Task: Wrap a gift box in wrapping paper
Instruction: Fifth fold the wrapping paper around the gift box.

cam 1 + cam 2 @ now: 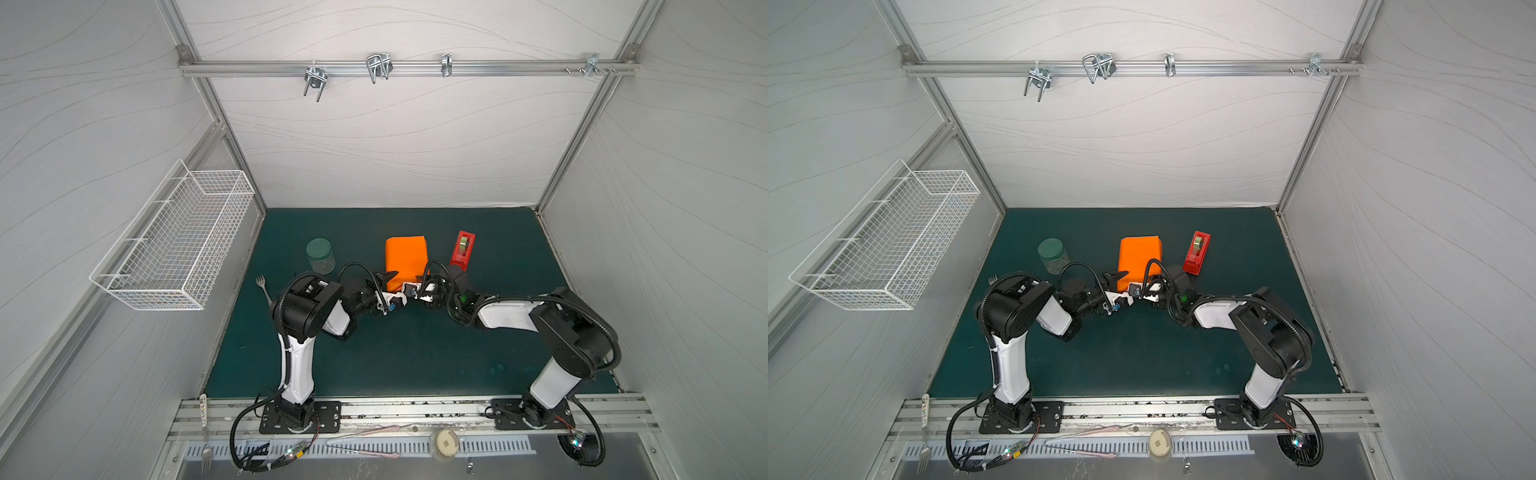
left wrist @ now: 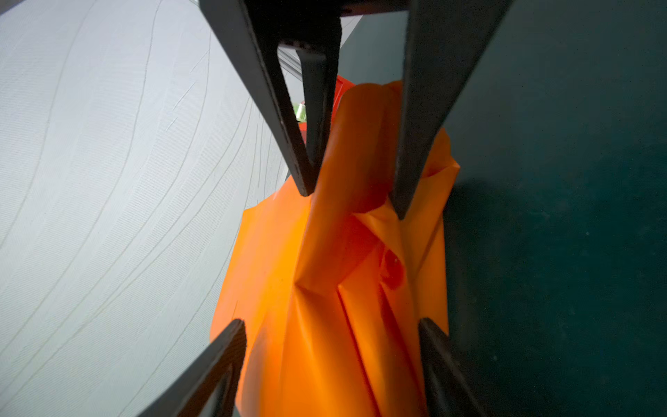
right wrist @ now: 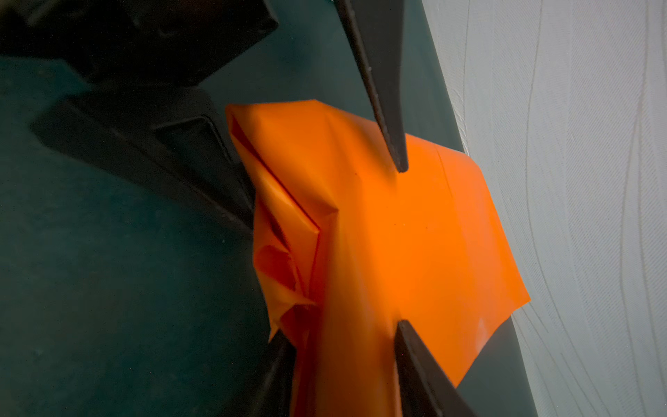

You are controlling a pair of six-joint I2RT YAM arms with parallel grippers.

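Wrapping paper (image 1: 405, 255): bright orange, glossy, folded into a squat boxy parcel.
Top face: smooth, flat, evenly lit in both top views; edges fairly crisp, far corners square.
Near end (wrist views): untidy, w/ overlapping flaps, sharp diagonal creases and a deep shadowed pocket in the folds; one loose corner pokes out past the block.
Colour shift: darker red-orange inside the folds, pale yellow-orange on the lit ridges.
Where: approx ctr of dark green mat (image 1: 395, 357), lying flat, long side running away from the arm bases.
Neighbours: jar (image 1: 321, 254) w/ green lid on the L-arm side, red tape dispenser (image 1: 462, 248) on the R-arm side; both near the parcel, neither touching it.
L gripper (image 2: 332, 323): at near end, L-arm corner; fingers spread wide, nothing clamped, tips right at the crumpled folds; contact or not, can't tell.
R gripper (image 3: 343, 332): at near end, R-arm corner, facing L gripper; fingers part-way apart w/ a ridge of paper btw them; pinched or only straddled, can't tell.
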